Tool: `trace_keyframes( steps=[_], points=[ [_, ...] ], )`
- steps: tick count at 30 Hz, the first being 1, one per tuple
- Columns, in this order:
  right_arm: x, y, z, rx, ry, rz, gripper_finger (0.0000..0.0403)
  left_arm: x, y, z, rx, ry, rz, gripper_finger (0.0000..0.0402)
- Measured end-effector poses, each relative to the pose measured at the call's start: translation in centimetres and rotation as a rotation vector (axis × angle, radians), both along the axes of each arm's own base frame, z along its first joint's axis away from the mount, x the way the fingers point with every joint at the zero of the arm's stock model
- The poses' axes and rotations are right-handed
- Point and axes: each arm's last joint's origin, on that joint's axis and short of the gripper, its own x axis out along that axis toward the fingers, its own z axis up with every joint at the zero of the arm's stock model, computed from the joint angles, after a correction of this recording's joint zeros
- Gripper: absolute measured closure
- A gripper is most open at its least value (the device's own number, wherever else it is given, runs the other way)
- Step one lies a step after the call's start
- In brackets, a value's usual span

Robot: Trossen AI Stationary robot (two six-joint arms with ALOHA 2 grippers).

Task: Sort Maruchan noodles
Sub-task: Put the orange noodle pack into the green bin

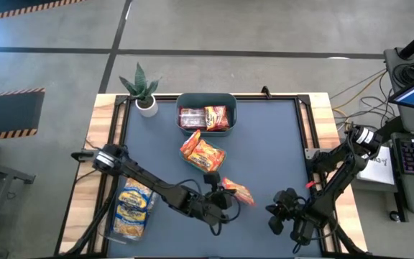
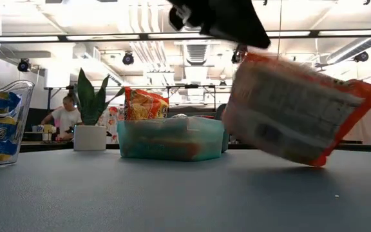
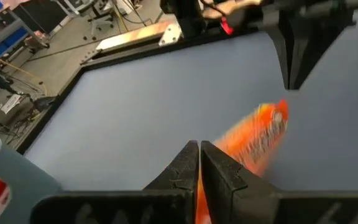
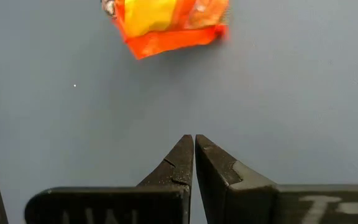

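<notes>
Left gripper pinches an orange packet off the mat to sort it; right gripper waits closed, empty.

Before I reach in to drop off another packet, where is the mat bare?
Bare: the right half, between the teal tub and the right gripper. Crowded: the centre, with loose orange packets and the left gripper holding one; yellow packets front left.

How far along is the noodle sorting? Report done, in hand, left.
Done: red packets in the teal tub, yellow ones in the clear bin at the left. In hand: left gripper shut on an orange packet. Left: orange packets mid-table. Right gripper shut, idle.
</notes>
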Motion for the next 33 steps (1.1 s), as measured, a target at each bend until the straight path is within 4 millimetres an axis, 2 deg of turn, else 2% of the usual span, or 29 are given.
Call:
trace_keyframes(
  steps=[11, 14, 18, 22, 25, 33],
  points=[
    [0.0, 0.0, 0.0, -0.003, 0.000, 0.005, 0.0394, -1.8, 1.0, 5.3, 0.026, -0.053, 0.006, 0.0401],
    [0.0, 0.0, 0.0, -0.003, -0.001, 0.005, 0.0394, -2.3, 1.2, 5.8, 0.048, -0.017, -0.016, 0.0401],
    [0.0, 0.0, 0.0, 0.000, -0.001, 0.000, 0.0394, -2.8, 1.1, 5.1, 0.079, 0.107, -0.100, 0.0401],
    [0.1, 0.0, 0.1, -0.004, -0.029, -0.012, 0.0394, -3.4, 0.9, 4.0, 0.007, 0.240, -0.213, 0.0401],
    [0.3, 0.1, 0.1, -0.009, -0.063, -0.023, 0.0394, -3.8, 0.8, 3.2, -0.104, 0.282, -0.231, 0.0401],
    [0.9, -0.3, 0.3, -0.068, -0.128, -0.037, 0.0394, -4.9, 0.7, -0.2, -0.536, 0.277, -0.062, 0.0400]
  ],
)
